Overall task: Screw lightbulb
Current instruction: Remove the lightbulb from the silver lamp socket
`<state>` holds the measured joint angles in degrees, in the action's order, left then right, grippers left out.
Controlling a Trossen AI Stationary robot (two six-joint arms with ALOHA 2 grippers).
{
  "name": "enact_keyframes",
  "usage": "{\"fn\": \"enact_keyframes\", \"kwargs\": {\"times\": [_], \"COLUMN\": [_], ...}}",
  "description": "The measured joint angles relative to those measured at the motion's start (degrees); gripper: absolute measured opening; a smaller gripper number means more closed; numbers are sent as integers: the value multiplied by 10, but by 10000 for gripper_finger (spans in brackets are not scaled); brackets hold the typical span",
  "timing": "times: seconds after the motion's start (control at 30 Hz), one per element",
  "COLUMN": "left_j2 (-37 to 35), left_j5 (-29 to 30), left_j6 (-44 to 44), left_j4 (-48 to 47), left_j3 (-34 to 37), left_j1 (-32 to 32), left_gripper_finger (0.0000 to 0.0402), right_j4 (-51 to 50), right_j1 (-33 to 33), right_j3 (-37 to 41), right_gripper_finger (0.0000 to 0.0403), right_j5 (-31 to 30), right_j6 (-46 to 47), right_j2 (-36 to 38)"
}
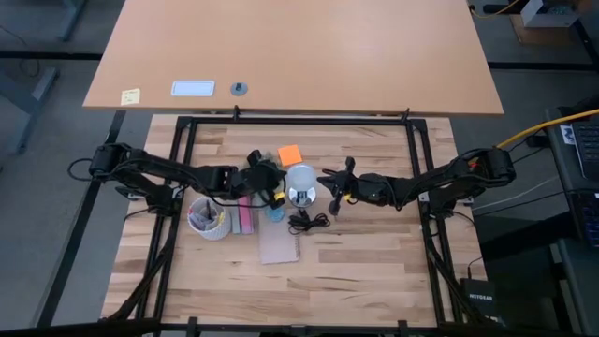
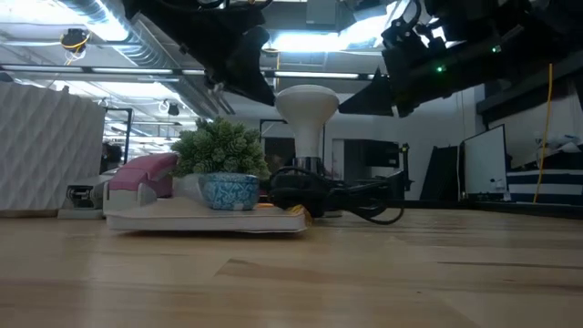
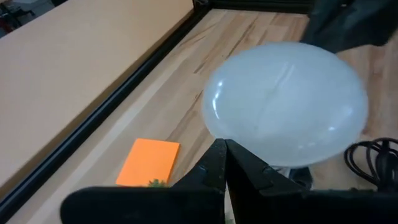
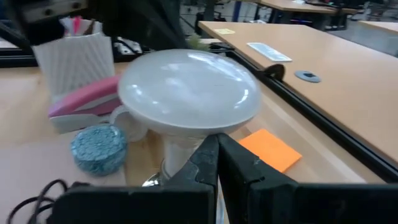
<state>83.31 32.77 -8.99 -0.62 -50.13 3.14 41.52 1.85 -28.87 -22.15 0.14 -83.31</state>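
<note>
The lightbulb [image 2: 307, 107], with a frosted white globe [image 3: 286, 102] on a pale neck [image 4: 177, 149], stands upright with its base in the shiny silver socket [image 1: 301, 197] at the table's middle. My left gripper [image 3: 225, 148] is shut. It comes in slanting down from the table's left, with its tips at the globe's left rim. My right gripper [image 4: 217, 142] is also shut. It comes in from the table's right, with its tips just under the globe's right rim, in front of the neck. My left gripper's shut fingertips [image 3: 217, 152] lie against the outline of the globe's lower left rim [image 3: 214, 127], slanting slightly down from the table's left; I cannot tell whether they touch it. My right gripper's shut fingertips [image 4: 208, 149] stand under the globe's right rim [image 4: 239, 118], nearly level; I cannot tell whether they touch it.
A black cord [image 1: 304, 223] coils in front of the socket. Left of it are a round blue container, a green plant [image 2: 228, 189], a pink stapler [image 1: 245, 217], a notebook [image 1: 278, 245] and a white cup [image 1: 208, 220]. An orange sticky note [image 1: 289, 153] lies behind the bulb.
</note>
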Motion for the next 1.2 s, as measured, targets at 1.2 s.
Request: {"fn": "enact_keyframes", "kwargs": {"times": [1.2], "left_j2": [2], "left_j5": [68], "left_j6": [3], "left_j4": [4], "left_j3": [0], "left_j1": [24], "left_gripper_finger": [0], "right_j4": [-25], "right_j1": [-3], "right_j3": [-2], "right_gripper_finger": [12], "right_j5": [-21], "right_j6": [-19], "right_j2": [76]}}
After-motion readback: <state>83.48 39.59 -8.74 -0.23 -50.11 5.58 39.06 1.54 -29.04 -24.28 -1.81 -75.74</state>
